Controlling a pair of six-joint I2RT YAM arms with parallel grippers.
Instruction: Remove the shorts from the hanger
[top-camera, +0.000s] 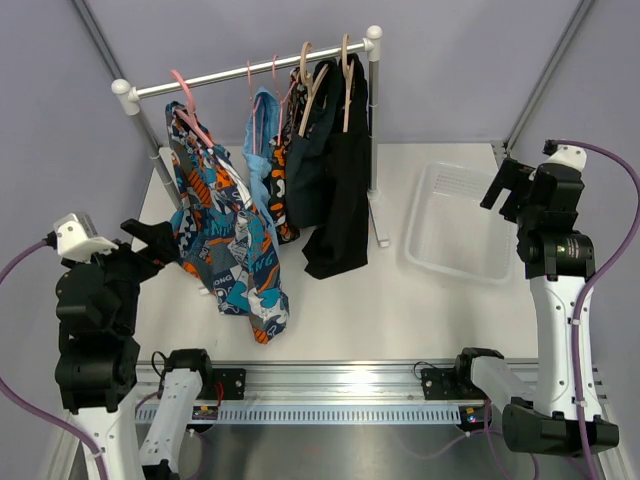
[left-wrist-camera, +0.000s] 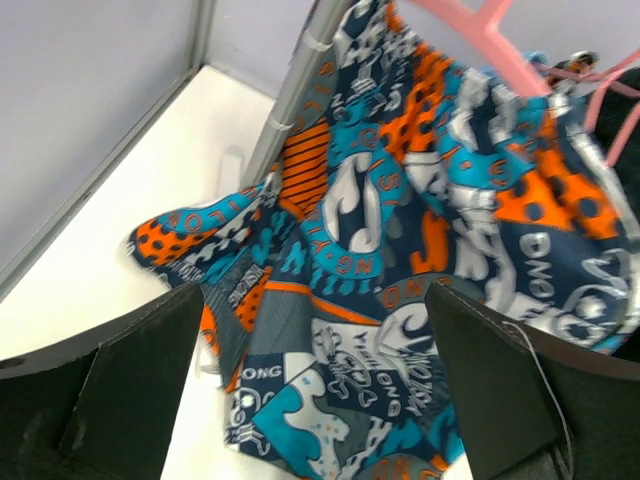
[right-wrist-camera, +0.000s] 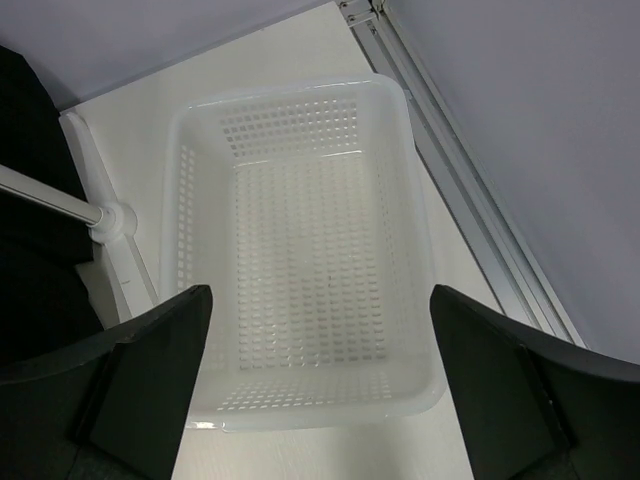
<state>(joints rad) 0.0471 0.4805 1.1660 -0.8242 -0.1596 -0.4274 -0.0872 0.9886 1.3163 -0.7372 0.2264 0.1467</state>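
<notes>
Two black shorts hang on tan hangers at the right end of the rack rod (top-camera: 240, 70): one (top-camera: 312, 170) and a longer one (top-camera: 345, 215). The orange, black and white blotched shorts (top-camera: 281, 195) hang just left of them, mostly covered. My left gripper (top-camera: 150, 240) is open and empty, close to the teal-blue-orange patterned garment (top-camera: 225, 250), which fills the left wrist view (left-wrist-camera: 400, 230) between the fingers. My right gripper (top-camera: 503, 187) is open and empty above the white basket (top-camera: 412, 240). A black pair shows at the left edge of the right wrist view (right-wrist-camera: 30, 150).
A light blue garment (top-camera: 263, 130) hangs between the patterned garment and the blotched shorts. Pink hangers (left-wrist-camera: 470, 20) hold the left garments. The perforated basket (right-wrist-camera: 175, 200) lies right of the rack's post (top-camera: 374, 130) and foot (right-wrist-camera: 100, 215). Grey walls enclose the table.
</notes>
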